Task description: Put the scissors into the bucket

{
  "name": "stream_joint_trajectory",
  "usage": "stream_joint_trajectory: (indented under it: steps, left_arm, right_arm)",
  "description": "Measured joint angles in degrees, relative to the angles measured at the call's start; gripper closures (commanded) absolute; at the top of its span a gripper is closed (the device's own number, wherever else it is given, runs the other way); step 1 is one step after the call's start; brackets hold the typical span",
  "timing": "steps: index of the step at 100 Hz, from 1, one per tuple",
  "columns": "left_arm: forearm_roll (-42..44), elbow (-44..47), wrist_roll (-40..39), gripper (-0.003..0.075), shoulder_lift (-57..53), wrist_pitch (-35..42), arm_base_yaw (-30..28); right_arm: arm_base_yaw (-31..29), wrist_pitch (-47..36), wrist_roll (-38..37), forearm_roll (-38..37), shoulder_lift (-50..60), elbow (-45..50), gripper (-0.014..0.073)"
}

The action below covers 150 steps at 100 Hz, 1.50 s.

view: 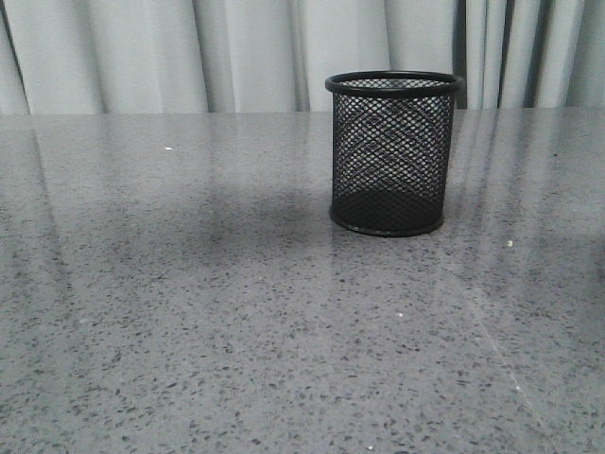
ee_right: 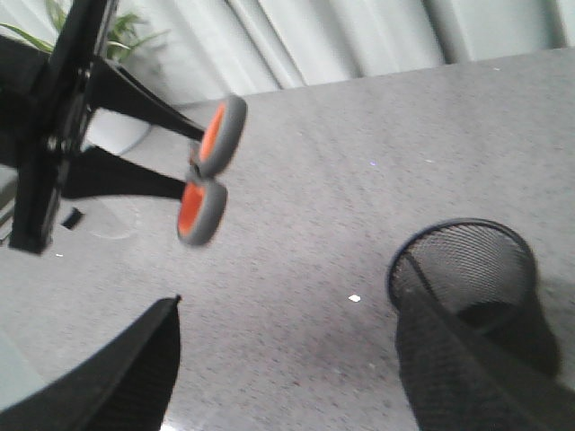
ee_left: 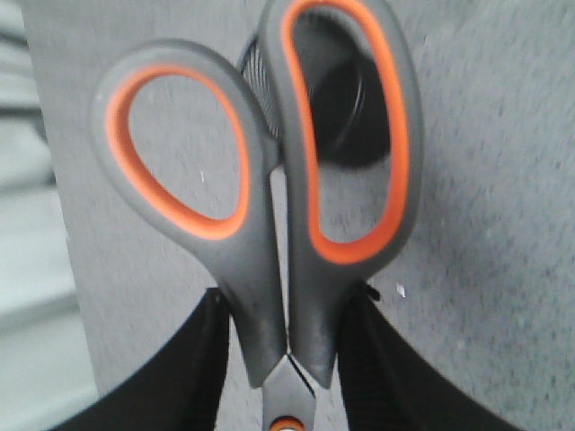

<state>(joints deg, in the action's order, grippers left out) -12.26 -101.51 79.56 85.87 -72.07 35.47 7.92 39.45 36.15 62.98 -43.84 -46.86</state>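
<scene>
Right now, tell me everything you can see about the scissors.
The scissors have dark grey plastic handles lined orange inside two long oval loops. They are closed, loops side by side, clamped near the pivot by the left end effector and held in the air above the table, handles pointing away from it. The blades are hidden. Nothing else touches them.
</scene>
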Motion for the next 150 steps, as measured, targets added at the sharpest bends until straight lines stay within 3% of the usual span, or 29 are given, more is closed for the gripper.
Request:
stream_joint_trajectory:
  steps: [15,30,86,93,107,116,124,134,140,150]
  left_arm:
    - [0.32,-0.88,-0.36,0.0596,-0.12,-0.12,4.04]
    - [0.76,-0.90,-1.95,0.0596,-0.12,-0.24,6.20]
    - [1.20,-0.90,-2.91,0.0596,-0.12,0.11,7.86]
    - [1.20,-0.90,-2.91,0.0596,-0.12,0.51,7.86]
    - [1.20,-0.90,-3.39,0.0584,-0.12,0.60,7.86]
    - [1.49,-0.90,-4.43,0.0516,-0.12,0.60,7.86]
    - [1.61,-0.90,-6.17,0.0374,-0.12,0.60,7.86]
    - [1.61,-1.00,-7.04,0.0186,-0.12,0.74,7.86]
    - [1.50,-1.00,-7.50,0.0156,-0.20,0.84,7.86]
    - [1.50,-1.00,-9.08,0.0174,-0.20,0.93,7.86]
  right_arm:
    - [0.00,3.05,4.05,7.10,-4.06,-2.32,0.0138]
    - [0.00,5.26,5.33,9.50,-8.30,-4.01,0.0138]
    - [1.12,10.73,10.82,17.07,-16.71,-6.83,0.0141]
    - [2.22,11.17,10.87,17.07,-17.83,-7.78,0.0190]
    - [3.99,11.60,11.06,17.16,-20.14,-8.10,0.0403]
    - [4.56,11.60,11.79,17.16,-20.90,-8.10,0.0555]
    - [4.66,11.76,12.71,17.48,-20.90,-8.10,0.0662]
    - [4.79,11.76,13.58,17.27,-21.03,-8.21,0.0667]
    - [4.79,11.76,13.70,17.15,-21.03,-8.21,0.0667]
    - [4.79,11.42,13.80,17.15,-21.03,-8.21,0.0666]
